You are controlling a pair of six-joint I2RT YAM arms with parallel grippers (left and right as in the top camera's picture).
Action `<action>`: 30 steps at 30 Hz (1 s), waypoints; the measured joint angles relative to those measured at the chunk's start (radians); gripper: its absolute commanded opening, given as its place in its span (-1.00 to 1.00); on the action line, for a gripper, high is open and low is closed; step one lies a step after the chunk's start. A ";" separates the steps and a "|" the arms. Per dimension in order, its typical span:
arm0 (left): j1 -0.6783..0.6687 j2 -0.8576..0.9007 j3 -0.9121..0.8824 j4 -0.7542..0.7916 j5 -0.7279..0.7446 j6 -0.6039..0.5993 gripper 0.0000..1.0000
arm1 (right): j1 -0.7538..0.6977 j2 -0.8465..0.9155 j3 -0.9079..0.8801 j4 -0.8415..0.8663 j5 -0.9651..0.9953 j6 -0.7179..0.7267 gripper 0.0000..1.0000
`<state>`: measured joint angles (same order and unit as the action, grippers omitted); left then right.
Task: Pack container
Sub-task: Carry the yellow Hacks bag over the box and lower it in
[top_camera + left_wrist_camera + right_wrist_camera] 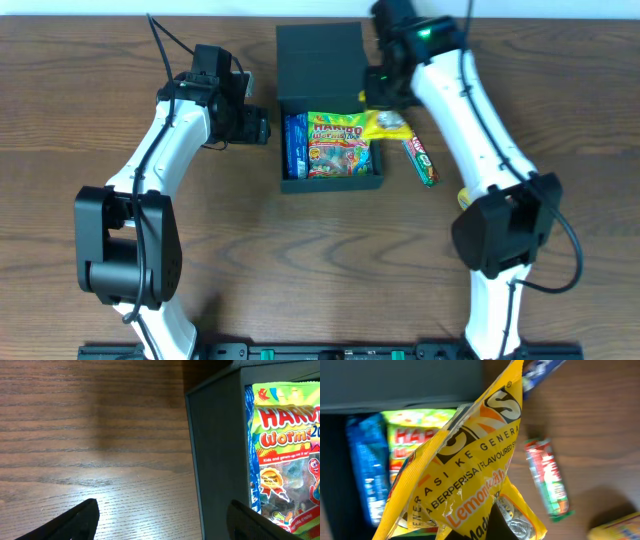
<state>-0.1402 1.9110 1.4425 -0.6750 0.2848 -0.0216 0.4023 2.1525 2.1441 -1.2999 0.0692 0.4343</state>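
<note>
Holding the yellow lemon-flavoured packet [470,475] with its jaws clamped together on it, the right gripper [381,98] is hovering at the upper right corner of the container [332,184]. The packet is dangling across the container's right wall, partly over the interior and partly over the wooden table [120,50].

The container is sitting in the upper centre of the overhead frame, with its lid [320,55] folded back toward the top edge. A blue packet [295,145] and a Haribo Worms bag [337,145] are already lying inside, side by side, long axes running top to bottom of the frame. Judging from the overhead view, only a narrow strip of floor is showing, between the Haribo bag and the right wall. That strip lies just below and slightly left of the held packet in the frame.

The held packet is crumpled and its long axis is lying askew to the packed items, so the placement probably calls for a short shift leftward over the interior.

The left gripper [262,128] is standing with its jaws apart and empty, just left of the container's left wall. The right arm is the nearer one to the red-and-green bar [422,160] waiting on the table right of the container.
</note>
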 measured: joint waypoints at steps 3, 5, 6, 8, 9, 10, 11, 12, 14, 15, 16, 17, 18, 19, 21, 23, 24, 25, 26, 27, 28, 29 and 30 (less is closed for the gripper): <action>0.000 0.000 0.000 0.000 0.000 0.001 0.65 | 0.074 0.000 0.000 0.002 0.041 0.060 -0.95; 0.000 0.000 0.000 0.000 0.000 0.002 0.66 | 0.111 0.001 0.000 0.002 0.057 0.084 -0.95; 0.000 0.000 0.000 0.000 0.000 0.004 0.66 | 0.133 0.003 0.000 0.001 0.071 0.100 -0.95; 0.001 0.000 0.000 -0.001 0.000 0.004 0.65 | 0.165 0.010 0.000 -0.004 0.095 0.126 -0.97; 0.002 0.000 0.000 -0.001 0.000 0.004 0.65 | 0.174 0.017 0.000 -0.010 0.103 0.140 -0.97; 0.003 0.000 0.000 -0.002 0.000 0.004 0.66 | 0.175 0.023 0.000 -0.014 0.108 0.149 -0.97; 0.005 0.000 0.000 -0.002 0.000 0.004 0.65 | 0.175 0.032 0.000 -0.020 0.114 0.162 -0.97; 0.006 0.000 0.000 -0.002 0.000 0.004 0.65 | 0.175 0.037 0.000 -0.023 0.119 0.172 -0.97; 0.009 0.000 0.000 -0.004 0.000 0.004 0.65 | 0.169 0.051 0.000 -0.025 0.127 0.194 -0.97; 0.010 0.000 0.000 -0.005 0.000 0.004 0.65 | 0.168 0.056 0.000 -0.024 0.130 0.204 -0.97; 0.013 0.000 0.000 -0.005 0.000 0.004 0.65 | 0.166 0.060 0.000 -0.024 0.134 0.212 -0.97; 0.013 0.000 0.000 -0.005 0.000 0.004 0.65 | 0.164 0.061 0.000 -0.023 0.136 0.217 -0.97; 0.013 0.000 0.000 -0.005 0.000 0.004 0.65 | 0.163 0.061 0.000 -0.023 0.142 0.225 -0.90; 0.014 0.000 0.000 -0.005 0.000 0.004 0.65 | 0.163 0.061 0.000 -0.022 0.149 0.234 -0.59; 0.014 0.000 0.000 -0.005 0.000 0.004 0.65 | 0.163 0.061 0.000 -0.020 0.163 0.249 0.08; 0.014 0.000 0.000 -0.005 0.000 0.004 0.65 | 0.163 0.061 0.000 -0.020 0.177 0.248 0.29; 0.014 0.000 0.000 -0.005 0.000 0.004 0.66 | 0.163 0.061 0.000 -0.019 0.183 0.251 0.34; 0.014 0.000 0.000 -0.005 0.000 0.004 0.66 | 0.163 0.061 0.000 -0.019 0.195 0.248 0.34; 0.014 0.000 0.000 -0.005 0.000 0.004 0.65 | 0.163 0.061 0.000 -0.017 0.200 0.248 0.32; 0.014 0.000 0.000 -0.005 0.000 0.004 0.65 | 0.163 0.061 0.000 -0.013 0.206 0.243 0.25; 0.014 0.000 0.000 -0.005 0.000 0.004 0.66 | 0.162 0.061 0.000 -0.008 0.213 0.235 0.06; 0.014 0.000 0.000 -0.005 0.000 0.004 0.65 | 0.160 0.061 0.000 -0.001 0.219 0.227 -0.21; 0.014 0.000 0.000 -0.005 0.000 0.004 0.66 | 0.158 0.061 0.000 0.006 0.219 0.220 -0.59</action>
<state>-0.1261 1.9110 1.4425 -0.6800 0.2844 -0.0174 0.5602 2.2131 2.1437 -1.2938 0.2886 0.6548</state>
